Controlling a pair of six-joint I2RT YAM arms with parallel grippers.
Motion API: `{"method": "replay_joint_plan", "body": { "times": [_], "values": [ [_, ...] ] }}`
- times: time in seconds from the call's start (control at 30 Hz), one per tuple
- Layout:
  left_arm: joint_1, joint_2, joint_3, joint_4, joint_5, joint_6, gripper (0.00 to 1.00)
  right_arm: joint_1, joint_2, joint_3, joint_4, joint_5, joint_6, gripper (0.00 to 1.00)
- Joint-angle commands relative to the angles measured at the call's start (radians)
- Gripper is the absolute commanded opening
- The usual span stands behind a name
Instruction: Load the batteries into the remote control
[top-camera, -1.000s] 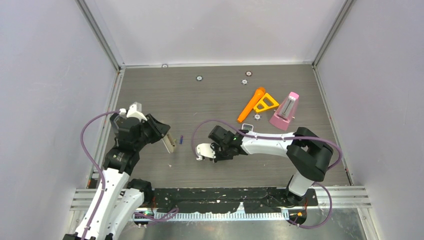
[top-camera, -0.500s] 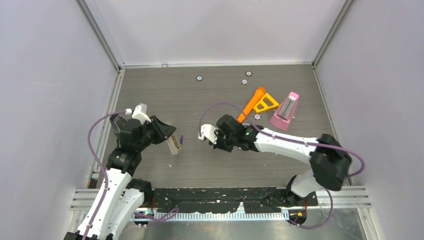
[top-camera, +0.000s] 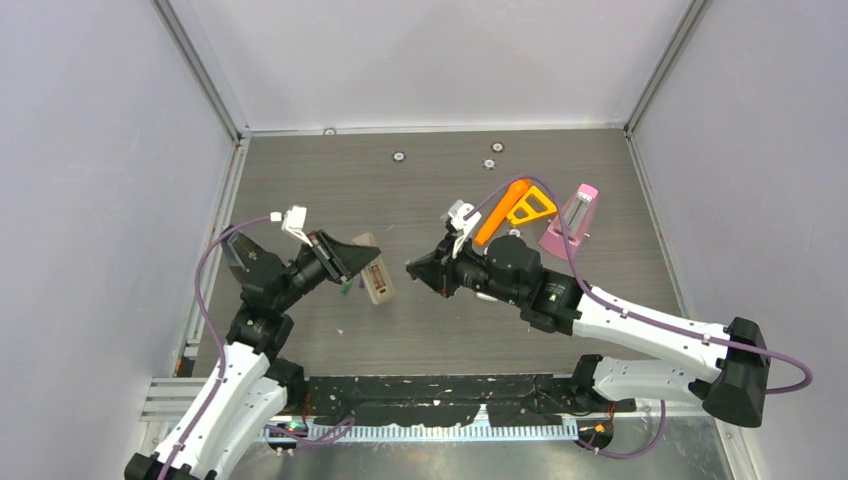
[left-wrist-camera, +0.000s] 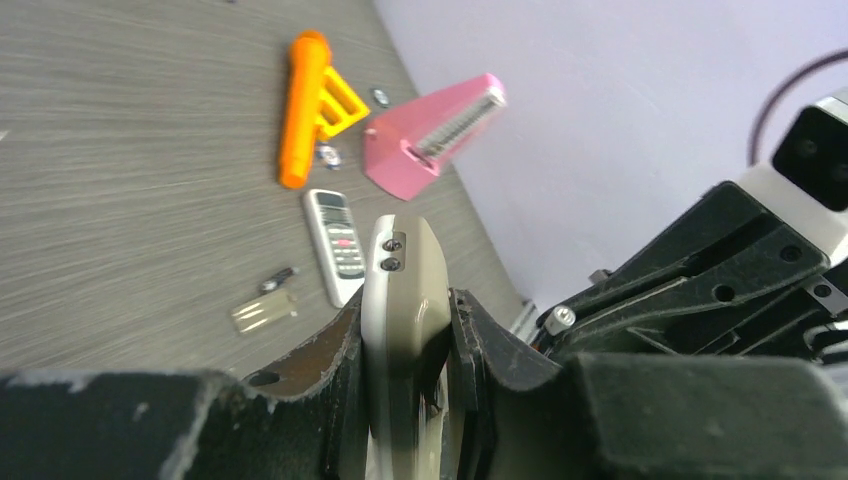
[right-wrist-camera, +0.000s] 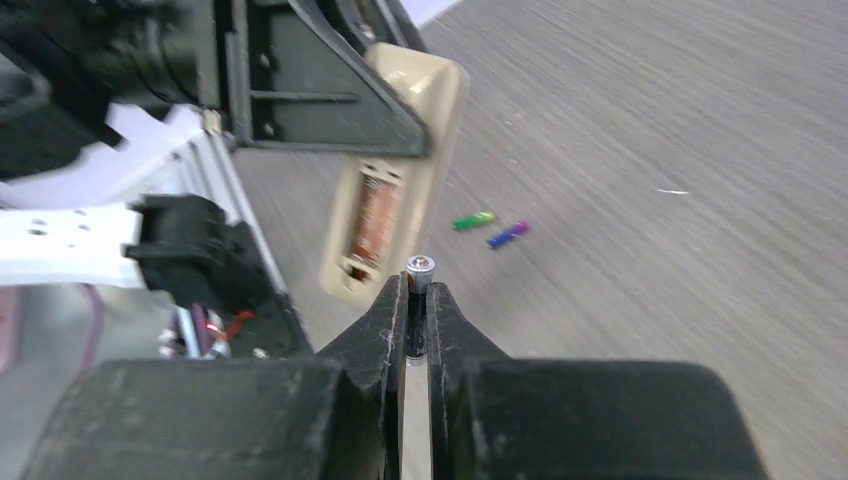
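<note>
My left gripper (top-camera: 350, 263) is shut on a beige remote control (top-camera: 376, 281) and holds it above the table; its jaws clamp the remote's sides in the left wrist view (left-wrist-camera: 403, 290). The right wrist view shows the remote's back (right-wrist-camera: 392, 190) with its compartment open and empty. My right gripper (top-camera: 411, 268) is shut on a dark battery with a silvery end (right-wrist-camera: 418, 270), just right of the remote. A green battery (right-wrist-camera: 472, 220) and a purple battery (right-wrist-camera: 507, 234) lie on the table below. Another dark battery (left-wrist-camera: 278, 280) lies beside a beige cover (left-wrist-camera: 263, 312).
A second, white remote (left-wrist-camera: 335, 245) lies on the table, hidden under my right arm in the top view. An orange tool (top-camera: 503, 208), a yellow triangle (top-camera: 532, 205) and a pink metronome (top-camera: 570, 222) stand at the back right. Small metal discs lie near the back.
My right gripper has risen from the table with the dark battery and turned left toward the remote. My left gripper has carried the beige remote rightward and tilted it up.
</note>
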Motion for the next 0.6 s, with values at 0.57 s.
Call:
{"method": "replay_joint_plan", "body": {
  "times": [0.57],
  "values": [
    [-0.124, -0.072, 0.009, 0.106, -0.165, -0.115, 0.00, 0.273, 0.125, 0.062, 0.297, 0.439, 0.105, 0.05]
  ]
}}
